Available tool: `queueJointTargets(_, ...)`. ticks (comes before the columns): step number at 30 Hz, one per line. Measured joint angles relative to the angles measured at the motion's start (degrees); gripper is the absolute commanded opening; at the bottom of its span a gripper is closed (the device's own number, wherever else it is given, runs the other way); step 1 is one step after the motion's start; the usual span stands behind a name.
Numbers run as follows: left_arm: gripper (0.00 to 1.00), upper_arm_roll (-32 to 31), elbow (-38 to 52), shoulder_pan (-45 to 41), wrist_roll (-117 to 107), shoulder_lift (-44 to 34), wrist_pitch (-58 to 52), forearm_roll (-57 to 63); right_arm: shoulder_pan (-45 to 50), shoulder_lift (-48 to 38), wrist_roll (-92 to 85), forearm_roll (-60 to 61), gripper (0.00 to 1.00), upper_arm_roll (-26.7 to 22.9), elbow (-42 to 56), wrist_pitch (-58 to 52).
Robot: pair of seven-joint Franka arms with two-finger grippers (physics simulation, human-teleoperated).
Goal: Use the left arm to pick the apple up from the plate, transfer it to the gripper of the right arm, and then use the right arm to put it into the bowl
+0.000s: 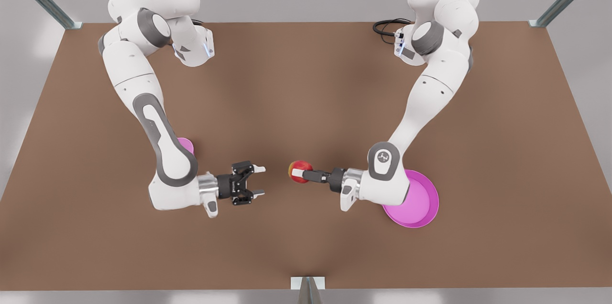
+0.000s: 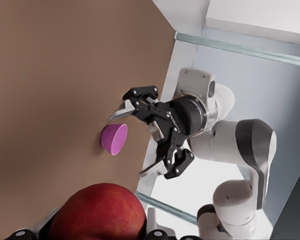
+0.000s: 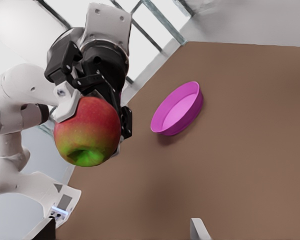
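Apple (image 1: pixel 300 170), round and glossy, red shading to green near its dimple, sits clamped between the fingers of the left gripper (image 1: pixel 302 176), held in the air above the middle of the table (image 1: pixel 306 79). We match that gripper to the left wrist view, where the same apple (image 2: pixel 97 212) bulges up close between its pads. We see it on the front view's right, its arm reaching in from the far right corner. The right gripper (image 1: pixel 258 180), on the front view's left, faces the apple with its black fingers spread apart, holding nothing, a clear gap of bare table between the two. In the left wrist view we see that gripper (image 2: pixel 135 142) open, fingertips pale and tapered. In the right wrist view the apple (image 3: pixel 88 131) hangs from the left gripper (image 3: pixel 90 107). Plate (image 1: pixel 420 199) is a shallow magenta disc with a low raised rim, smooth matte plastic look, lying near the front view's right, partly under the left arm's wrist. Bowl (image 1: pixel 187 144) is small, deep, same magenta, mostly hidden behind the right arm's elbow. The table is flat brown with a faint grain; we note wide open room across its middle and near edge, metal frame posts at the corners.
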Motion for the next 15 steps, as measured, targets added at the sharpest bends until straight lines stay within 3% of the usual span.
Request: queueJointTargets(15, 0.76, -0.17, -0.02, -0.73, 6.65, 0.11, 4.32, -0.39, 0.35, 4.1, -20.87, 5.61, 1.0, 6.62, 0.22, 4.87)
